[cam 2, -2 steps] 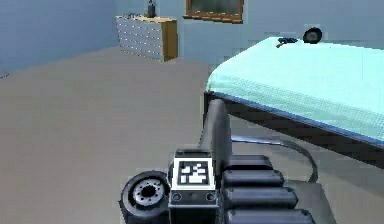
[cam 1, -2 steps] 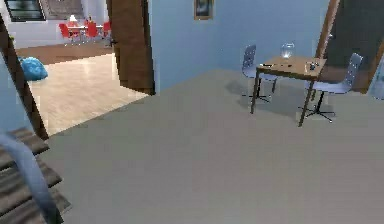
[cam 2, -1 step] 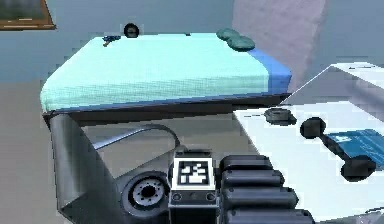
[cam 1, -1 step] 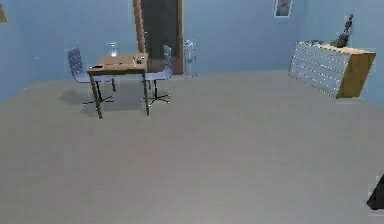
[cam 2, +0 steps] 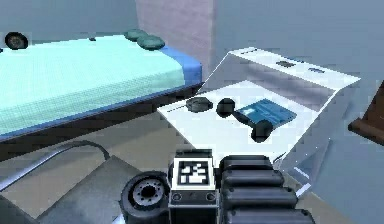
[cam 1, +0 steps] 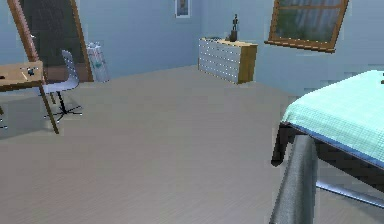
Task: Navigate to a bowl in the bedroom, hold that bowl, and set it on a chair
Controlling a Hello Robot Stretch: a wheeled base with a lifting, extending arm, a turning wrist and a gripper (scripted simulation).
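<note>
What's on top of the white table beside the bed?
On the white table lie a flat blue thing, maybe a book, and three dark rounded lumps; I can't tell if one is a bowl. The robot's dark parts hide the table's near corner.

Fwd view: desk (cam 1: 18,76) at left edge, chair (cam 1: 62,78) just right of it. Door (cam 1: 50,35) behind both, far left. Dresser (cam 1: 228,58) at far wall, right of ctr; statue (cam 1: 235,27) on top. Window (cam 1: 308,22) up right of dresser. Bed (cam 1: 345,115) near right; cloth (cam 1: 295,185) hangs at its near-left corner.

Arm side view: bed (cam 2: 80,75) on left, pillows (cam 2: 145,40) at its far end. Table (cam 2: 215,128) right of bed, close by. On table: book (cam 2: 265,112), w/ small items (cam 2: 200,103) to its left.
</note>
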